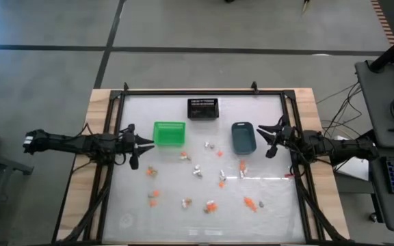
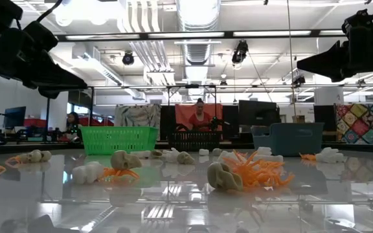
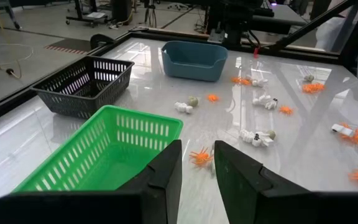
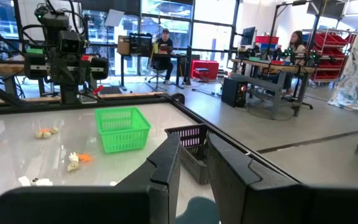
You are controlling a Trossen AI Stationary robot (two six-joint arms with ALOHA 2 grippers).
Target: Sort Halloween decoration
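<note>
Orange, white and tan trinkets (image 1: 211,206) lie loose across the near and middle part of the table (image 1: 135,205), none in any bin. Closest to the low camera: a tan skull (image 2: 220,176) touching an orange spider (image 2: 259,169), and another skull with orange legs to its left.

Green bin (image 1: 169,133), black mesh bin (image 1: 202,108) and blue bin (image 1: 243,137) sit along the far half; mesh bin is at the far edge, green and blue flank it nearer the middle.

Left gripper (image 1: 141,145) hangs above the table just beside the green bin's left side. Fingers (image 3: 166,171) stand a narrow gap apart, nothing between them; an orange spider (image 3: 200,155) shows on the table past the gap.

Right gripper (image 1: 266,139) hangs just right of the blue bin, clear of the surface. Fingers (image 4: 166,168) likewise a small gap apart, empty.

Both arms reach in from the table's sides, well apart from each other. People sit at desks in the room behind.
</note>
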